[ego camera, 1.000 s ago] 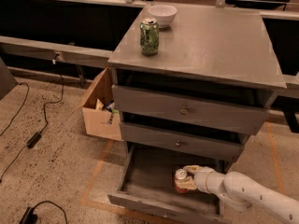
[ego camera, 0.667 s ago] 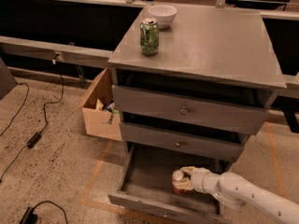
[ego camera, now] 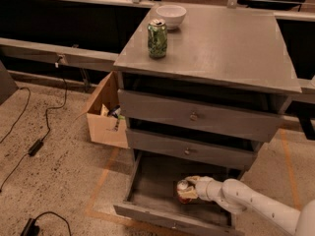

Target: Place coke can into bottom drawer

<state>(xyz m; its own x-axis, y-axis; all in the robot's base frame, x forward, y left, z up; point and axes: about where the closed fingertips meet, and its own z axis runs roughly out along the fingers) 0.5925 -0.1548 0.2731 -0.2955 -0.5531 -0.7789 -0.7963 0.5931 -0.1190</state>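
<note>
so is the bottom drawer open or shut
Open: the bottom drawer is pulled out, its floor showing, with the coke can and the tool inside it.

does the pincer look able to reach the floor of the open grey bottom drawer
Likely yes: the pincer, shut on the small red soda can, sits inside the pulled-out grey bottom drawer, with bare drawer floor beside it and nothing blocking from above.

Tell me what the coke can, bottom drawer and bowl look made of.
Coke can, held by the gripper inside the drawer: thin metal, judging by its silvery top. Bottom drawer: dull grey, matte, probably painted metal or laminate. Bowl on the cabinet top: white, glossy, ceramic or plastic.
</note>
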